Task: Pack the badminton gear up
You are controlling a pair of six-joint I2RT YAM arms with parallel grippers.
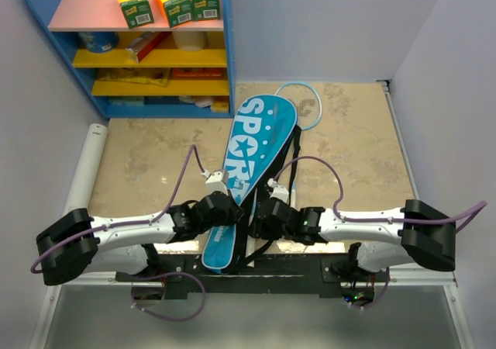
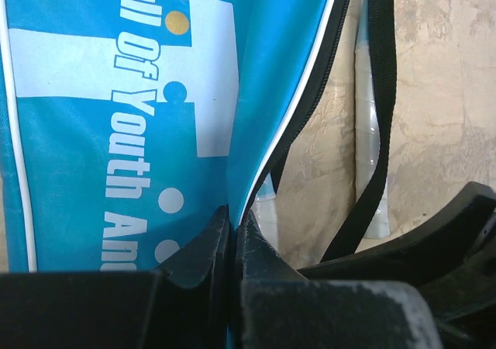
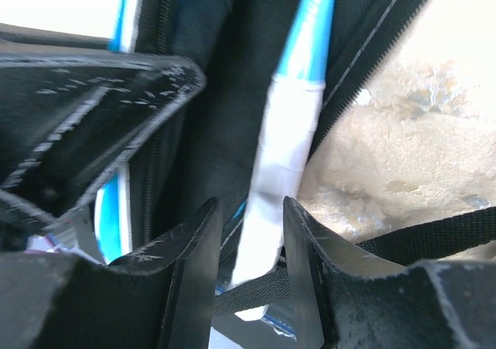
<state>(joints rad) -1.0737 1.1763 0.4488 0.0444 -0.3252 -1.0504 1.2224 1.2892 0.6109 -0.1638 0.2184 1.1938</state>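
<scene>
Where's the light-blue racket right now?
In the top view the racket lies right of centre, head poking out past the far right edge of the blue racket bag; its silver-white handle sits beyond the fingers of the right pincer.

The bag (image 1: 252, 163) lies on the table (image 1: 356, 155), stretching ahead of both grippers. Most of it lies ahead of the left gripper (image 2: 232, 221), which sits at its right edge. Just right of that edge a racket handle (image 3: 283, 147) lies between the right gripper (image 3: 248, 209) fingers, and a racket head (image 1: 306, 103) lies far ahead, beside the bag's far end.

White arms (image 1: 128, 231), black joints (image 1: 66, 244), looping purple cables (image 1: 186, 167); left hand (image 2: 232, 229) and right hand (image 3: 248, 217) scuffed black.
</scene>
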